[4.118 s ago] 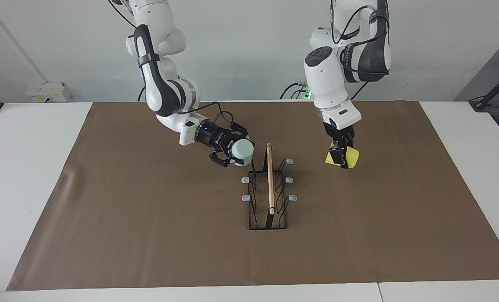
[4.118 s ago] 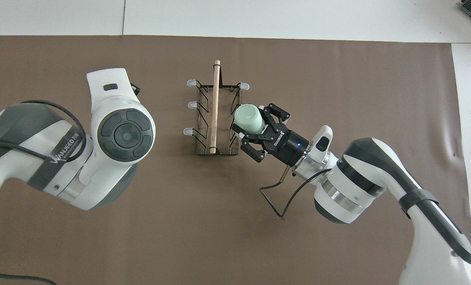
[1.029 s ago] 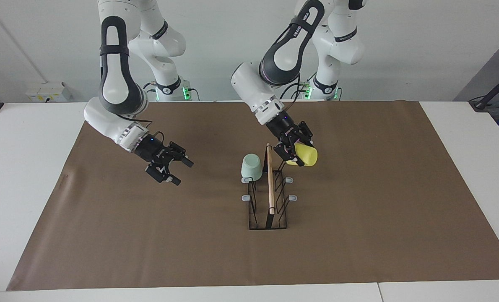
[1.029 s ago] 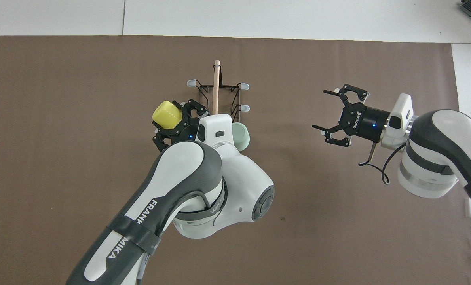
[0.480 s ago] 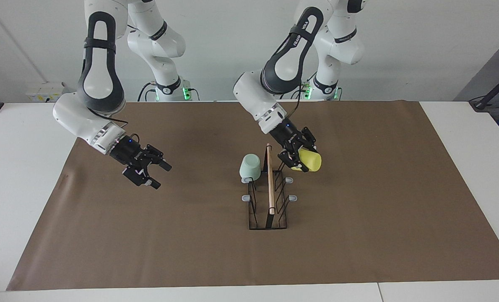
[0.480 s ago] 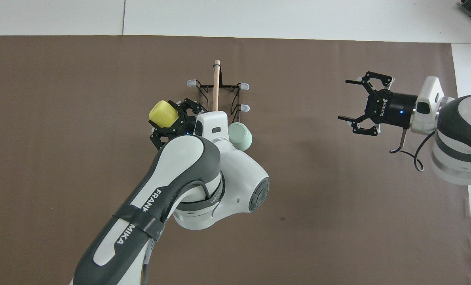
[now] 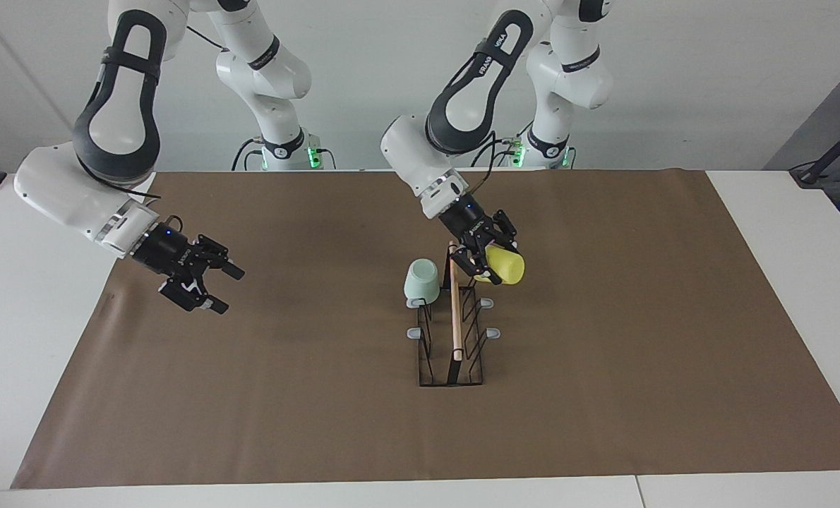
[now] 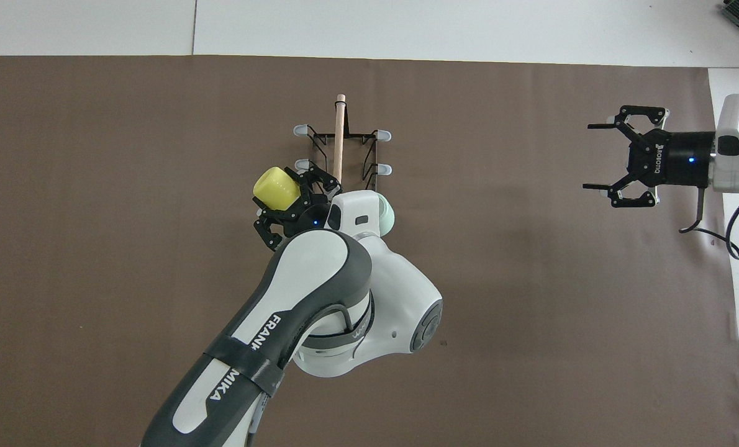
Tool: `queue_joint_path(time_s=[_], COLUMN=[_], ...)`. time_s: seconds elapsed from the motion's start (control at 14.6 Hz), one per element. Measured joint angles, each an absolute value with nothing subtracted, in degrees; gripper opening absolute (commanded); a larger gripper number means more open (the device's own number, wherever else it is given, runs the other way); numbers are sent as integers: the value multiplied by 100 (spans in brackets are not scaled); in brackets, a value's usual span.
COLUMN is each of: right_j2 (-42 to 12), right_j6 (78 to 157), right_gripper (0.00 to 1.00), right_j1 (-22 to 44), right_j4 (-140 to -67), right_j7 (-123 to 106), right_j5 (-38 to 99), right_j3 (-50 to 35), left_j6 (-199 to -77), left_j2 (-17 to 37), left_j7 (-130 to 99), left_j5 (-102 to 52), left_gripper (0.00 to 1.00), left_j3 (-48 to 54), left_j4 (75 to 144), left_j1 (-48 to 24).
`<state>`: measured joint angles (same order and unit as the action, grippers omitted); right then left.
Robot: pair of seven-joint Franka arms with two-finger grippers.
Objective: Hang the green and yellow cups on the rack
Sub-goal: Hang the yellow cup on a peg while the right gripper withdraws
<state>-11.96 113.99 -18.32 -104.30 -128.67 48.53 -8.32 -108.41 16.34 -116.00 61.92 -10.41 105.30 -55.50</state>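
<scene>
The black wire rack (image 7: 455, 353) (image 8: 338, 133) with a wooden top rod stands mid-table. The green cup (image 7: 421, 279) (image 8: 387, 215) hangs mouth-down on the rack's prong nearest the robots, on the right arm's side, with no gripper on it. My left gripper (image 7: 494, 265) (image 8: 282, 196) is shut on the yellow cup (image 7: 505, 266) (image 8: 276, 187), which lies tilted on its side over the prong nearest the robots on the left arm's side. That prong is hidden, so I cannot tell whether the cup touches it. My right gripper (image 7: 226, 289) (image 8: 588, 156) hangs open and empty over the mat toward the right arm's end.
A brown mat (image 7: 250, 395) covers most of the white table (image 7: 39, 317). The left arm's elbow and forearm (image 8: 344, 292) cover the mat between the rack and the robots in the overhead view.
The right gripper, open, has drawn away from the rack toward its own end of the table. The left gripper swung the yellow cup slightly outward, then back in closer to the rack.
</scene>
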Motion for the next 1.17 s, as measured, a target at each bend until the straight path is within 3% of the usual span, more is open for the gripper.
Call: queue_joint_path(time_s=[0.27, 0.34, 0.41, 0.48, 1.17], right_j2=[-1107, -1020, -911, -789, 56], right_j6=[10836, 10637, 10433, 10233, 8974], right_gripper=[100, 100, 100, 100, 100], right_j1=[-1836, -1830, -1820, -1805, -1532], right_j4=[-9879, -9737, -9600, -9489, -9354], right_j7=[-11348, -10898, -10451, -10027, -6412], right_j5=[3710, 3395, 3080, 2820, 1635], right_j3=[-842, -853, -865, -876, -955], left_j6=[-10813, -10813, -10813, -10813, -10618], left_j2=[1643, 1644, 1645, 1645, 1592], left_j7=[-11663, -11686, -11698, -11703, -11735], left_j5=[6192, 6192, 6192, 6192, 6159], left_gripper=[0, 15, 76, 100, 100], left_j3=[-1043, -1043, -1043, -1043, -1046], left_j4=[10573, 10585, 10593, 10600, 10330], left_j1=[-5600, -5601, -5602, -5602, -5668])
